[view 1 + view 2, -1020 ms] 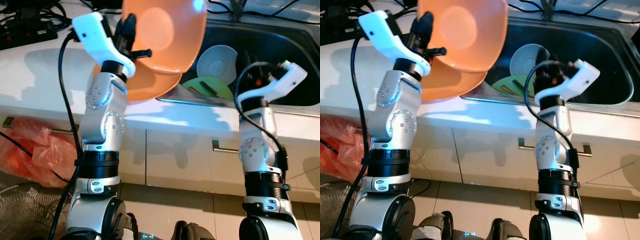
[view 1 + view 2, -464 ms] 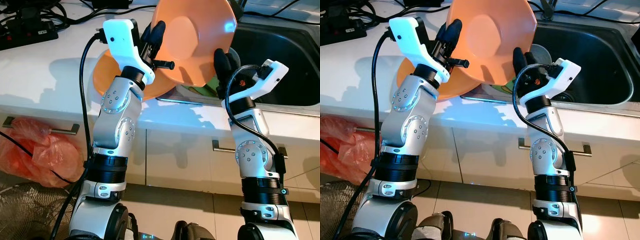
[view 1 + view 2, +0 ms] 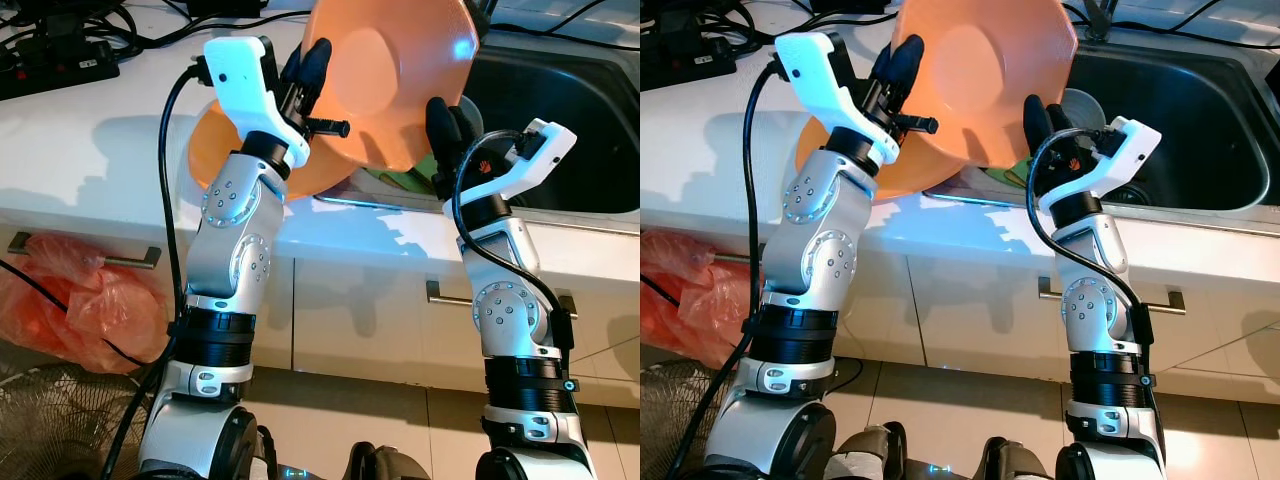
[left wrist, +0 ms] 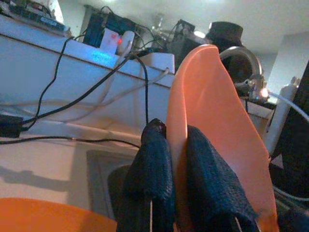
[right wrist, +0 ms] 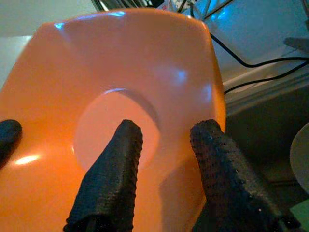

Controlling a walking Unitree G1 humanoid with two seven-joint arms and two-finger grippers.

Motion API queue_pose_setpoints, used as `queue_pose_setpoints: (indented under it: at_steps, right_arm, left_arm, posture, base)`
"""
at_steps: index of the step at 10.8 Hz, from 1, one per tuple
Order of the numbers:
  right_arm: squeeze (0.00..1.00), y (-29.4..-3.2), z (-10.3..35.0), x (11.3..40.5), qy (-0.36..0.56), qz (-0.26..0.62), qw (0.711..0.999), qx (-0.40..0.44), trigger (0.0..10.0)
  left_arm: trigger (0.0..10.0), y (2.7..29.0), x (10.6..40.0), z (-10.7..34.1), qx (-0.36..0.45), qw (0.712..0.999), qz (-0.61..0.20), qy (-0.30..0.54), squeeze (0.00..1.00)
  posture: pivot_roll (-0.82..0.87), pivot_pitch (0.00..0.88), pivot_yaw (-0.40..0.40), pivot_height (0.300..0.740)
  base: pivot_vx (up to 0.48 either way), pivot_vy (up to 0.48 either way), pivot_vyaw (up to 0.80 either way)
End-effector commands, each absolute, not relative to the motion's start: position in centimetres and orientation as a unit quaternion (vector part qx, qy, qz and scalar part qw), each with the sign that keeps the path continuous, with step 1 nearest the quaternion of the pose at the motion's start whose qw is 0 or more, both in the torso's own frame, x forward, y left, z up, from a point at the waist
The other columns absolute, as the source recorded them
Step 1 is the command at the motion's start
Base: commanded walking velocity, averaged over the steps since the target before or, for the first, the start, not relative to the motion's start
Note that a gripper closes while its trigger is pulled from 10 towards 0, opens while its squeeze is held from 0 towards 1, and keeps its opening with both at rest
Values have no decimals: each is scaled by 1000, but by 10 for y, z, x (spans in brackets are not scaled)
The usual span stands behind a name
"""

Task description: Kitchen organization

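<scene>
An orange bowl [image 3: 390, 80] hangs tilted on edge above the counter by the sink, its inside facing me. My left gripper [image 4: 176, 133] is shut on its rim, one finger on each side of the wall. My right gripper [image 5: 166, 128] is open, its two fingers [image 5: 113, 164] spread against or just off the bowl's inside near the round base; I cannot tell if they touch. A second orange bowl [image 3: 215, 150] rests on the white counter [image 3: 90, 130] under and behind the left arm.
The steel sink [image 3: 570, 100] on the right holds a white bowl [image 3: 1085, 105] and a green plate [image 3: 400, 180]. A black power strip [image 3: 50, 60] with cables lies at the counter's back left. Below are cabinet handles [image 3: 85, 255], an orange plastic bag [image 3: 80, 310] and a fan grille [image 3: 50, 420].
Over the last second my left arm swung the bowl right and tipped it on edge. My right gripper moved across from the sink's front edge to the bowl's inside. Little has changed in the last half second.
</scene>
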State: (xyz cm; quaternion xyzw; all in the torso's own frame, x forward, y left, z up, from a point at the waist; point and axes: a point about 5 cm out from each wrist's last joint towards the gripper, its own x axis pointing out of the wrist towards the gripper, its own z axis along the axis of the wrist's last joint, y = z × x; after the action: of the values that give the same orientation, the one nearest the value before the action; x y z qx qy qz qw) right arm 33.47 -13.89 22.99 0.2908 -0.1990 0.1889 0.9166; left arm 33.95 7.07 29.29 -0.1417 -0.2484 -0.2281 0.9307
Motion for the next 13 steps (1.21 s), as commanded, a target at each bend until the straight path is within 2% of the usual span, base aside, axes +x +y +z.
queue_pose_setpoints:
  at_steps: [1,5,8,13]
  right_arm:
    - [0,-144,224,334,-192,176,920,293,10000]
    - [0,-145,219,336,-183,168,922,298,10000]
    - [0,-140,216,336,-173,174,903,353,10000]
    - [0,-150,210,339,-167,151,894,386,10000]
  left_arm:
    - [10000,68,331,309,-147,914,-244,-289,0]
    - [10000,66,329,309,-155,908,-262,-289,0]
    - [10000,63,326,309,-179,898,-281,-288,0]
    - [10000,75,328,313,-176,903,-254,-299,0]
  posture:
    - [107,155,-32,740]
    - [111,154,-33,740]
    - [113,147,-32,740]
    - [116,148,-35,740]
  base:
    - [0,0,0]
    - [0,0,0]
    - [0,0,0]
    - [0,0,0]
